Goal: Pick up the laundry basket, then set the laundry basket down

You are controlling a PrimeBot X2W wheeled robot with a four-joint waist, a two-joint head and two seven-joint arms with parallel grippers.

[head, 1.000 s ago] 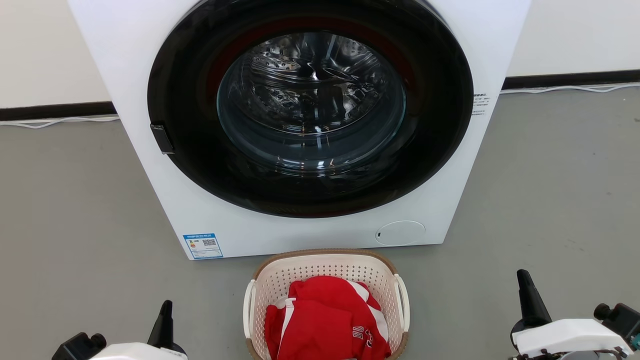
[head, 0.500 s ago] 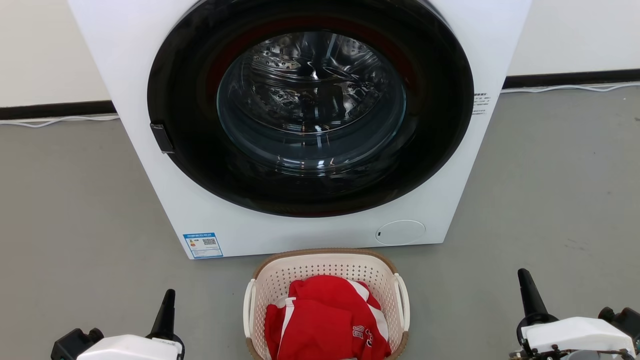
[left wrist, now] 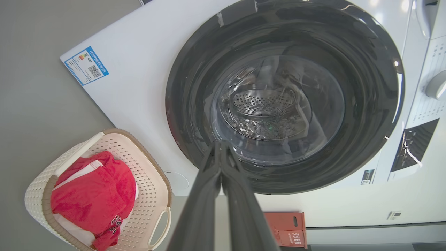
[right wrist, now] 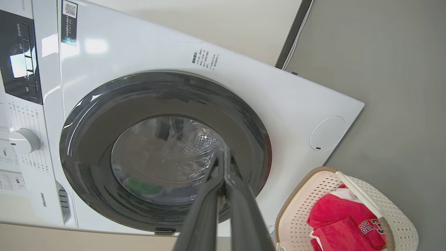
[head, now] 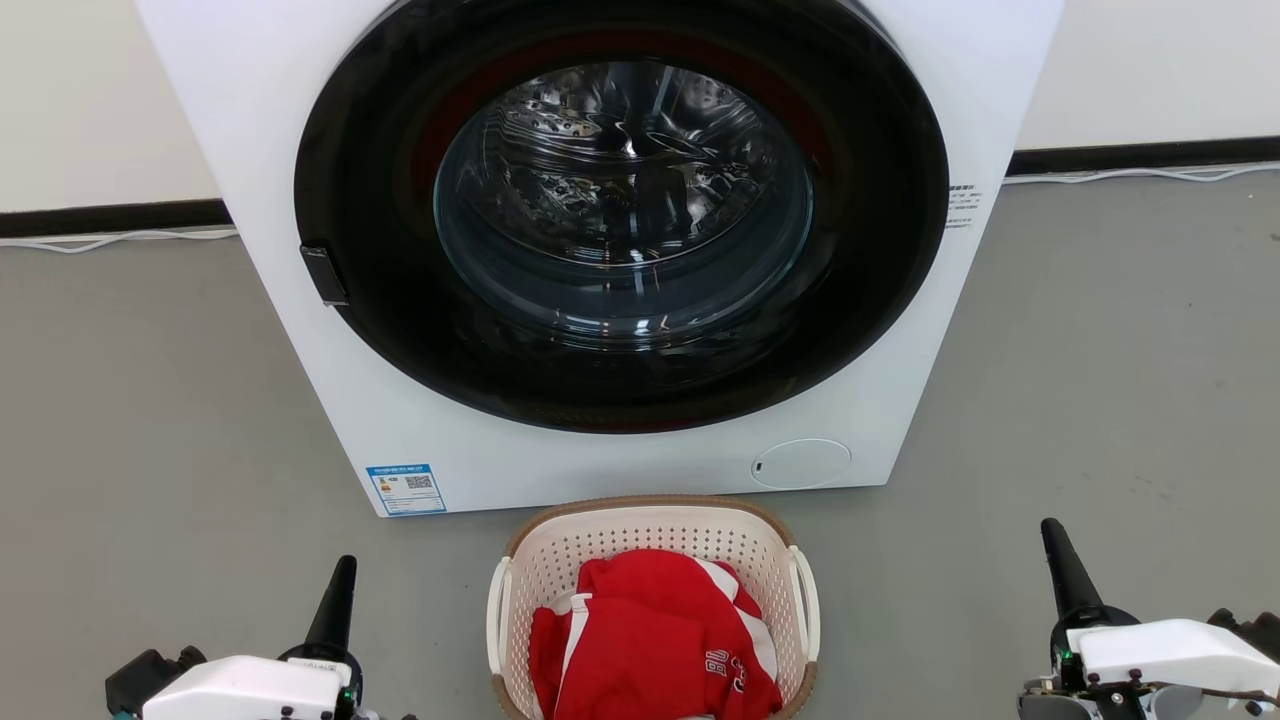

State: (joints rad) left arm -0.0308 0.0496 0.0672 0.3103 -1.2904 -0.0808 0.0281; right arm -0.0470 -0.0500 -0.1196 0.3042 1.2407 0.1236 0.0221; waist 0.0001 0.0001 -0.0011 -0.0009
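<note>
Head view first: one white washing machine (head: 300,100) stands ahead on the grey floor (head: 150,400), its one round dark door (head: 620,230) shut. One laundry basket (head: 650,503) sits on the floor just in front of the machine, midway between the two arms and touched by neither. It has two white loop handles, one on each side, and holds one red garment (head: 650,640) with white stripes. The left gripper (head: 343,572) rises at the lower left and the right gripper (head: 1052,535) at the lower right, each showing as a single dark spike. One blue label (head: 405,489) sits low on the machine's front, its print too small to read. One round white cover (head: 800,464) is set near the machine's other bottom corner.

Left wrist view now: the two fingers (left wrist: 205,195) run up and meet at their tips, with nothing between them. The basket lies at the lower left, well apart from them. The blue label carries one QR code. One red crate (left wrist: 287,228) stands by the wall, and its white characters are not legible. One pale knob (left wrist: 437,85) shows at the right edge.

Right wrist view: this pair of fingers is also pressed together at the tips, gripping nothing. The basket is at the lower right, close against the machine. "Hisense" (right wrist: 44,199) reads along the drawer front, and one QR sticker (right wrist: 69,21) sits at the top. The garment's lettering looks like "BU"; the rest is folded away.
</note>
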